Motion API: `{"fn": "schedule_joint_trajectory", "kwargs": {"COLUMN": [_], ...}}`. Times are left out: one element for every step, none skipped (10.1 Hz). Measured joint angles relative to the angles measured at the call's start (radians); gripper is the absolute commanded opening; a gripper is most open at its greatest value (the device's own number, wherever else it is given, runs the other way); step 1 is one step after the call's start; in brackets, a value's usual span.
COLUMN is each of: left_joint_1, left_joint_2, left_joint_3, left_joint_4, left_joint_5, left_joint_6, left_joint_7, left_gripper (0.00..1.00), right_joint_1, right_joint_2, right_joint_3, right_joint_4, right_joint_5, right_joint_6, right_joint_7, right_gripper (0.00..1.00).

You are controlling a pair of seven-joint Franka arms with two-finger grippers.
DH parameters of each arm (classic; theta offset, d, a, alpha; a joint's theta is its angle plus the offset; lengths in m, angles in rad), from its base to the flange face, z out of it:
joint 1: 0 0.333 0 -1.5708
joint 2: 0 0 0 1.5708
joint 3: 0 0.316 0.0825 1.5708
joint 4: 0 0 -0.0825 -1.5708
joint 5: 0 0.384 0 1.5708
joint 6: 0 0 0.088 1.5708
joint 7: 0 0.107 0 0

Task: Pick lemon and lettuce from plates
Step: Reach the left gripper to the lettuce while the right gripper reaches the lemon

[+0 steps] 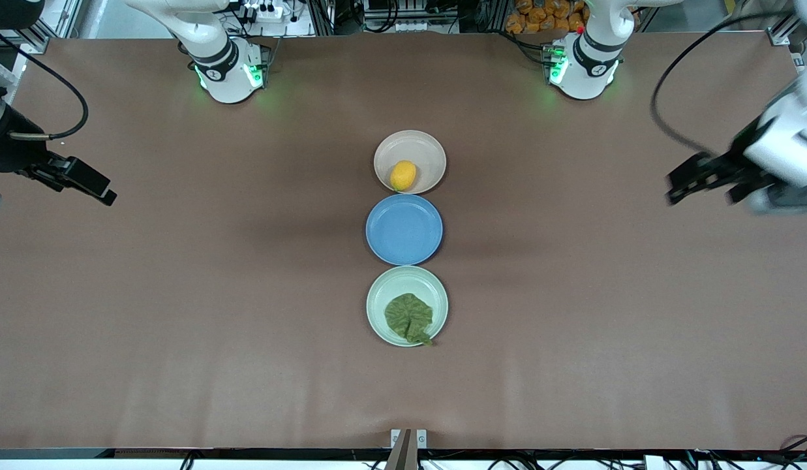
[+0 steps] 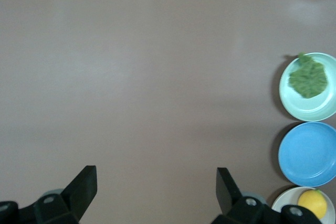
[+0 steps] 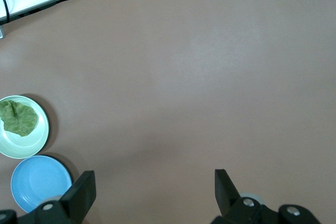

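Your left gripper [image 1: 687, 185] hangs in the air over the left arm's end of the table, fingers [image 2: 84, 187] spread wide; it looks blurred, so its exact pose is uncertain. Your right gripper [image 1: 93, 185] hangs over the right arm's end, fingers [image 3: 83, 192] likewise spread, holding nothing.

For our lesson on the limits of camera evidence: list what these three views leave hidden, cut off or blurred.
- Beige plate, left wrist view: cut by the frame edge and partly covered by the left tool; absent from the right wrist view.
- Blue plate, right wrist view: partly covered by the right tool.
- Left tool, front view: motion-blurred.
- Mint plate's surface under the lettuce: hidden.
- Lemon's underside: unseen.
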Motion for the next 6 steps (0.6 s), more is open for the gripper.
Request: {"fn": "schedule_joint_trajectory", "kwargs": {"left_joint_1": [-0.022,-0.051,-0.09,-0.127,-0.161,-0.196], "left_joint_2": [0.048,0.106,0.164,0.222,0.278,0.334], "left_joint_3": [-0.026,-0.051,-0.061,-0.064,-0.066,-0.067], "left_joint_4": [-0.005,-0.008,-0.009,-0.01,-0.011,-0.012], "left_joint_5": [-0.008,-0.008,-0.008,-0.009,-0.01,-0.011], "left_joint_6": [0.072,0.147,0.233,0.312,0.391,0.482], "left_joint_7": [0.0,0.0,0.0,0.0,0.0,-0.001], "left_gripper": [1.0,1.0,1.0,1.0,1.0,1.0], "right_joint_1": [0.002,0.011,0.025,0.036,0.05,0.079], "right_joint_2": [0.001,0.003,0.005,0.009,0.019,0.036], "right_joint_3": [0.004,0.007,0.012,0.016,0.018,0.019], "right_joint_4": [-0.006,-0.011,-0.015,-0.023,-0.032,-0.037], "right_joint_5": [0.0,0.0,0.0,0.009,0.03,0.046], "right_joint_6": [-0.001,-0.001,-0.001,-0.004,-0.008,-0.009], "right_joint_7": [0.0,0.0,0.0,0.0,0.0,0.0], "right_gripper": [1.0,1.0,1.0,1.0,1.0,1.0]}}
